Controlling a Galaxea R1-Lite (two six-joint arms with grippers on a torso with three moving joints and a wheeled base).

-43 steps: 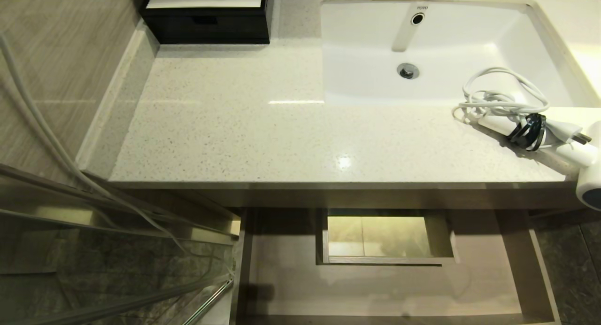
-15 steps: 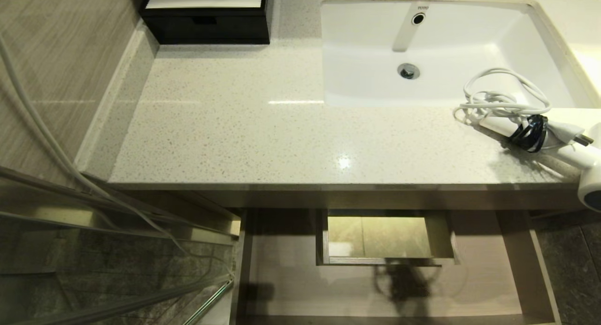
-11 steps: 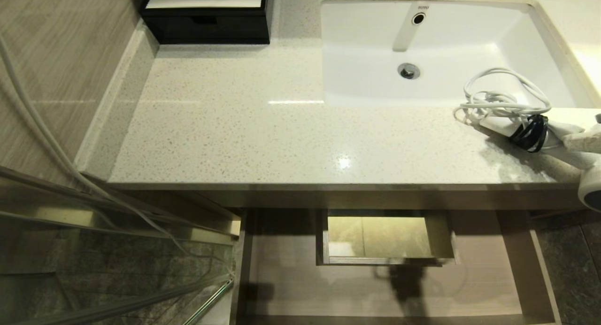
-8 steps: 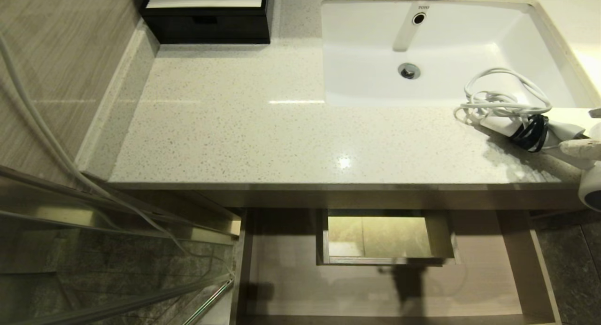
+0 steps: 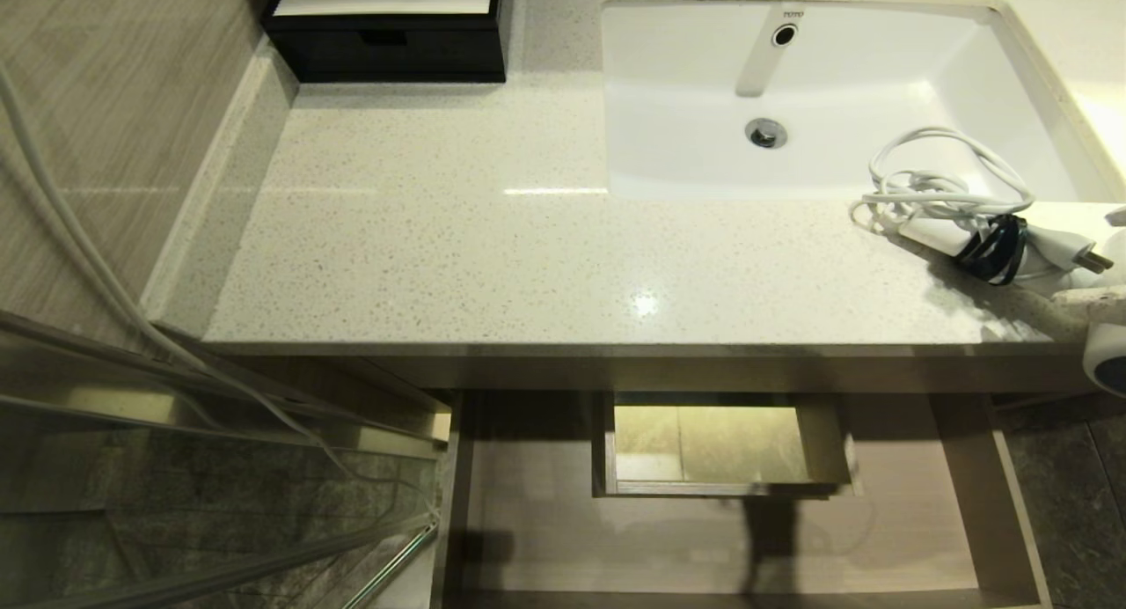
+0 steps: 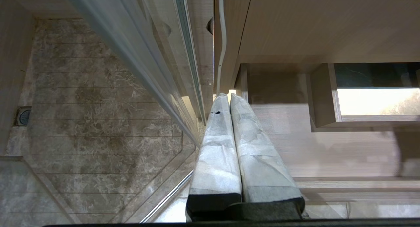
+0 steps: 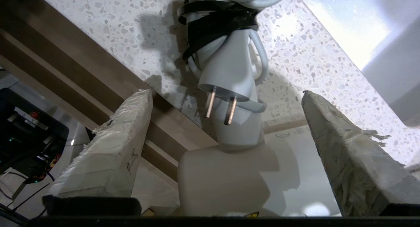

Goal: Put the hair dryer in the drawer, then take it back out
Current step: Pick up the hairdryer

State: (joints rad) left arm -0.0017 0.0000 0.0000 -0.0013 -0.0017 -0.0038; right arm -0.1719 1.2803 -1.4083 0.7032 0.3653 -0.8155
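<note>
The right gripper (image 7: 226, 135) stands with its two tape-wrapped fingers (image 7: 115, 148) spread wide apart, nothing clamped between them; in the head view only a fingertip (image 5: 1091, 298) shows, at about 3 o'clock on the frame's edge. The left gripper (image 6: 228, 100) hangs parked low, its wrapped fingers (image 6: 216, 148) pressed together along their length.

Head view down on countertop (image 5: 493, 257), wrist views low and close, sharing drawer (image 5: 959, 468).

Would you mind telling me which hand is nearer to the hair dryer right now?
The right. The right hand is open, one finger on each side of the hair dryer at the counter's edge. The left hand hangs shut, down beside the drawer.
</note>
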